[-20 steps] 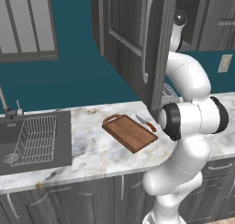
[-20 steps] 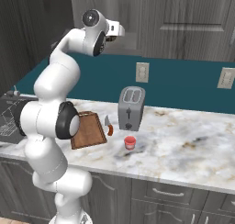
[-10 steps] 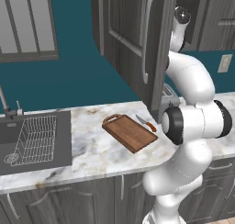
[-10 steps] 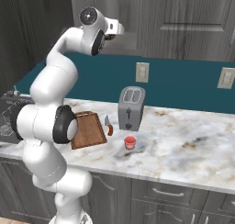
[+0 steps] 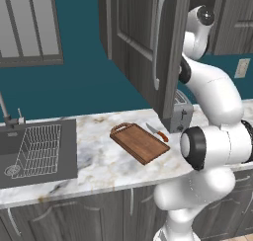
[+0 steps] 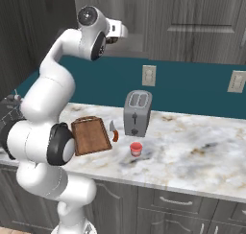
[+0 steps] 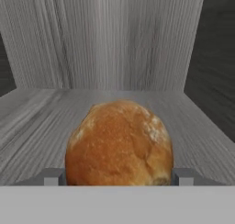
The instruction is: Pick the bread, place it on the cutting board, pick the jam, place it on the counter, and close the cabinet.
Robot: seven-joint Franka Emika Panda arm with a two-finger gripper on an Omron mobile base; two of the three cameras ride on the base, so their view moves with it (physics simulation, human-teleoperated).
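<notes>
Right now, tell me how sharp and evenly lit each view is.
Hand view: the bread is soft and blurry, lit from above. Left base view: crisp, the cabinet door's face dim. Right base view: the jam casts a faint shadow on the counter.

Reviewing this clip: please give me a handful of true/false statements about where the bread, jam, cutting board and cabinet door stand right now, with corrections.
1. The bread is held between the gripper's fingers, right in front of the hand camera. True.
2. The cutting board already carries the bread. False: its top is bare.
3. The jam stands on the counter in front of the toaster. True.
4. The cabinet door is closed. False: it stands swung open.
5. A knife lies on the cutting board. False: it lies on the counter beside the board.
</notes>
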